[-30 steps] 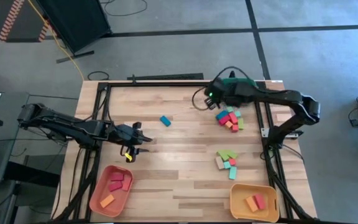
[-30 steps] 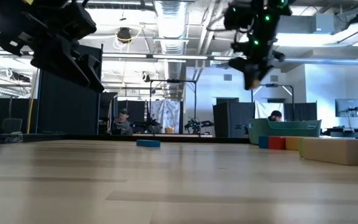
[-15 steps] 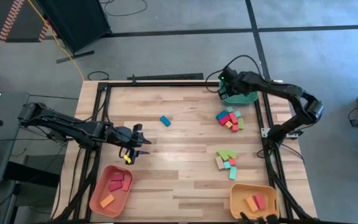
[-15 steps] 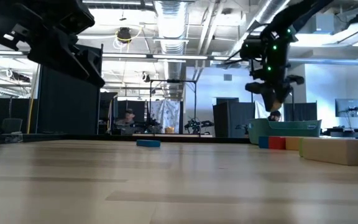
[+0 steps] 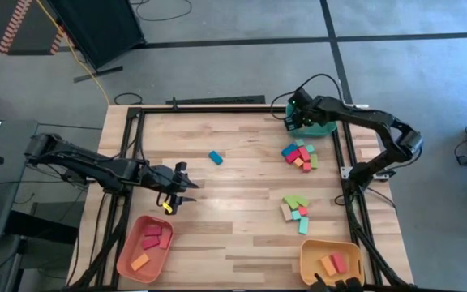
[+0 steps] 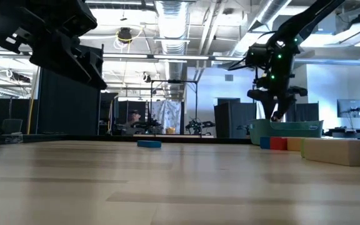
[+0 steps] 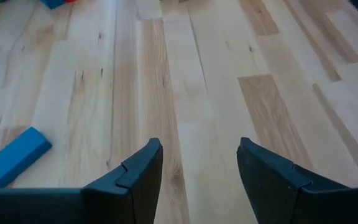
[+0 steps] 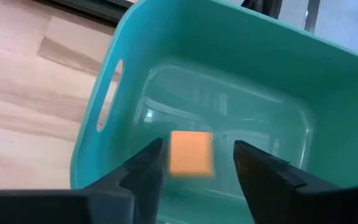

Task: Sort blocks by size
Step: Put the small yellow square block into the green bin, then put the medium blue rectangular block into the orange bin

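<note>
Moving off the block piles, the right end effector [image 8: 194, 163] now hangs over the teal bin [image 8: 123, 46] at the surface's far edge, fingers parted. An orange cube [image 8: 190, 153] sits between them, seemingly just released, so one block looks sorted. Beside it wait two mixed piles [image 5: 299, 156]. The left end effector [image 7: 197, 165], part open and empty, hovers near a blue bar [image 7: 14, 156].
</note>
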Robot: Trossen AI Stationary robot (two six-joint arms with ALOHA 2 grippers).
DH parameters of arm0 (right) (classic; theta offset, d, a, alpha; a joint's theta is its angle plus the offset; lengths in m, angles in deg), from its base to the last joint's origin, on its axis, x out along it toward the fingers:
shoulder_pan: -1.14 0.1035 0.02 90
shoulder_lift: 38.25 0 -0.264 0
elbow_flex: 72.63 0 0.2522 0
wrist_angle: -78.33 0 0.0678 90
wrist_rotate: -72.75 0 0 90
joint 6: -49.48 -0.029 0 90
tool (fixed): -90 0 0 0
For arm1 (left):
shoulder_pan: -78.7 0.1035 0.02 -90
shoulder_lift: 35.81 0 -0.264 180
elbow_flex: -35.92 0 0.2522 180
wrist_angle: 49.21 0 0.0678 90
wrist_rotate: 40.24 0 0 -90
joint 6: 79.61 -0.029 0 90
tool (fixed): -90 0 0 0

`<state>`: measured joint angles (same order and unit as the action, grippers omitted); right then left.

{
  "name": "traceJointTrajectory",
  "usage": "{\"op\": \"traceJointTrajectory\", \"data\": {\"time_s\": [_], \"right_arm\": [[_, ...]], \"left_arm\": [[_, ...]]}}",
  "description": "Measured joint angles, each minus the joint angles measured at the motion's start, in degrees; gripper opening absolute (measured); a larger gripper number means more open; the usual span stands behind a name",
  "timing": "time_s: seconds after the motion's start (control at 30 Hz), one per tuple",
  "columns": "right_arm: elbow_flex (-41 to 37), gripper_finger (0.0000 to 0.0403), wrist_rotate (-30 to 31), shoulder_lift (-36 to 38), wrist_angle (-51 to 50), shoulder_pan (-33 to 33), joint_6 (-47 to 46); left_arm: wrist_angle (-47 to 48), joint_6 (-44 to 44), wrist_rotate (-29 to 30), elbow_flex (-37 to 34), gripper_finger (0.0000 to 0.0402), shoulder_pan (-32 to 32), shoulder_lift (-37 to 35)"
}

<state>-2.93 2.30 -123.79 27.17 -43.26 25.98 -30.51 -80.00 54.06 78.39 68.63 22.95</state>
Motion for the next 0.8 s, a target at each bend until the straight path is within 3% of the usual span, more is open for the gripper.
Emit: {"op": "traceJointTrajectory", "data": {"time_s": [0.3, 0.8], "right_arm": [[0.00, 0.0244, 0.09, 0.17, 1.27, 1.76, 0.10], [0.02, 0.0244, 4.44, 1.92, 10.25, 11.55, 2.10]], "left_arm": [[-1.48, 0.43, 0.02, -0.02, 0.0197, 0.00, 3.79], [-3.08, -0.86, 0.02, -0.02, 0.0197, 0.00, 4.16]]}}
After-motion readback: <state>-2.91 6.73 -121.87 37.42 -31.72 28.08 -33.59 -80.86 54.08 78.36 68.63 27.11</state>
